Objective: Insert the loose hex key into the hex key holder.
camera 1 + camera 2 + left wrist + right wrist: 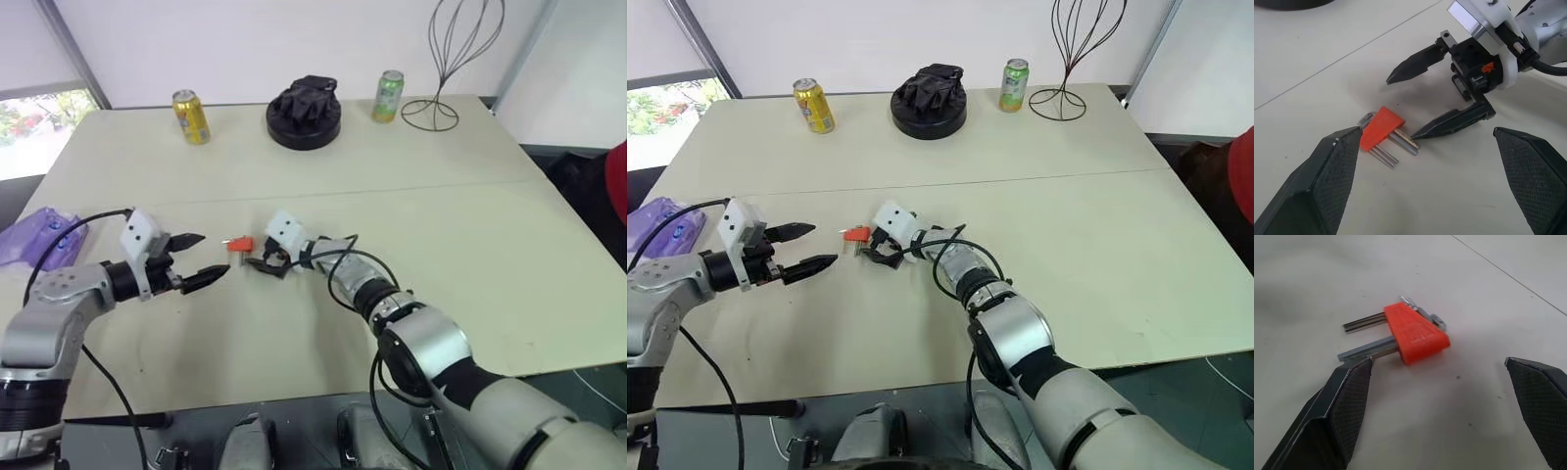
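Red-orange block: the hex key holder (238,244) lies flat on the surface (470,245), near its middle, with grey metal keys protruding from both ends.
Loose hex key: cannot be told apart from the keys seated in the holder.
Surface: pale beige top with a thin seam running across it; light scuffs and small dark specks near the holder.
Left gripper (199,258): fingers spread wide, hovering just left of the holder, not touching it.
Right gripper (1409,105): fingers spread wide, just right of the holder; in the left wrist view the lower fingertip (1422,131) sits at the tip of one protruding key.
Far edge: yellow can (191,117), black round object (305,111), green can (388,96) and a black wire stand (446,54) in a row, well apart from the holder.
Left edge: purple translucent object (34,235) at the rim.
Room: white walls behind; window with a roller blind (29,44) at far left.
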### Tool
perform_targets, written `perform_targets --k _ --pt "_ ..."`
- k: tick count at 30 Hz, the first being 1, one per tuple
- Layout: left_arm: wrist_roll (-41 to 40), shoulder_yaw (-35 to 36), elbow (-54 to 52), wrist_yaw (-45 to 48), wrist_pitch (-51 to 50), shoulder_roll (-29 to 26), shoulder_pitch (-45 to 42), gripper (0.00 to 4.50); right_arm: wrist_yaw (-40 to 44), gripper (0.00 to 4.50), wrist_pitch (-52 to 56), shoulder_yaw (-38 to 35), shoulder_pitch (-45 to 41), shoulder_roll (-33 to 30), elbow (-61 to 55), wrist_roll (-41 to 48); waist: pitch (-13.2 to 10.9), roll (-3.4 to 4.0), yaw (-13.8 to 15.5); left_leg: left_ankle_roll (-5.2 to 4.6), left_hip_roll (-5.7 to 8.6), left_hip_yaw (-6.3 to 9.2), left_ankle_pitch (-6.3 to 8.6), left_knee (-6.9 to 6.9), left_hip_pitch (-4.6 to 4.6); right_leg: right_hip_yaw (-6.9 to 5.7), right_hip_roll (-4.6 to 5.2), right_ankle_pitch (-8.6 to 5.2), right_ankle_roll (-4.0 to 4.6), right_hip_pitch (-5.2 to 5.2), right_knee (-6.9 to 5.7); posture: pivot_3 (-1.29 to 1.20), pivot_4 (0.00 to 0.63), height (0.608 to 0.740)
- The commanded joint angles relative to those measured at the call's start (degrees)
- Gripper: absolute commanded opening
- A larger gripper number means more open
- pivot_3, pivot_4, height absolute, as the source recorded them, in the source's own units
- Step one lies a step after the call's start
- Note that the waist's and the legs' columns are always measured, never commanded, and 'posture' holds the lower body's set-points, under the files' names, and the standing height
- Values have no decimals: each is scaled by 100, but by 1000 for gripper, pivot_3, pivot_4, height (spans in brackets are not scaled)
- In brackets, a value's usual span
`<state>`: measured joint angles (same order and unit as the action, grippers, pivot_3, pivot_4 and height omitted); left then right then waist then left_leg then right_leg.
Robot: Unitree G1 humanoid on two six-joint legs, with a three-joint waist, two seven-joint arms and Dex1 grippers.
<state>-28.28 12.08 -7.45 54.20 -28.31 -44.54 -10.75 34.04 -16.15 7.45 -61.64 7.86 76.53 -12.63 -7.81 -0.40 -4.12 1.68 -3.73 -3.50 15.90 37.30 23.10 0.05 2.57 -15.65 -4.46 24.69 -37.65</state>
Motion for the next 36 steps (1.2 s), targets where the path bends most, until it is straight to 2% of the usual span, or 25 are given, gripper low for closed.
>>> perform_targets --k 1,13,22,25,30,31,36 --pt "-93 137 -220 -56 23 14 23 4500 11 4474 20 -11 -129 147 -38 16 0 0 10 0 0 0 0 0 0 0 1 0 0 0 0 0 150 740" --pt "-48 85 -248 -149 98 127 59 4500 -267 4474 401 -83 -86 259 6 30 0 0 8 4 1 0 -2 -3 -1 0 4 0 0 0 0 0 150 740" --pt "-32 78 -412 -309 67 236 127 4500 -125 4474 488 45 -142 362 78 -157 1 -2 7 8 1 1 -4 -4 -4 0 4 0 0 -1 0 0 150 740" --pt "-47 163 -516 -395 30 242 269 4500 -137 3672 522 46 -191 443 85 -179 1 -2 3 8 0 3 -4 -7 -7 1 5 0 0 -1 0 0 150 740" --pt "-85 240 -702 -556 18 282 498 4500 -137 1123 610 -42 -245 570 79 -66 2 -2 25 8 1 15 -4 -9 -11 2 10 0 0 -4 2 0 150 740" --pt "-88 248 -718 -587 18 292 511 4500 -149 1001 619 -44 -243 572 79 -61 3 -4 26 10 2 18 -6 -8 -12 1 13 0 0 -6 6 0 150 740" --pt "-102 265 -716 -629 34 279 541 4500 -173 1003 592 -64 -272 538 62 -39 3 -4 24 15 2 26 -8 -10 -11 -1 12 0 0 -9 12 0 150 740"
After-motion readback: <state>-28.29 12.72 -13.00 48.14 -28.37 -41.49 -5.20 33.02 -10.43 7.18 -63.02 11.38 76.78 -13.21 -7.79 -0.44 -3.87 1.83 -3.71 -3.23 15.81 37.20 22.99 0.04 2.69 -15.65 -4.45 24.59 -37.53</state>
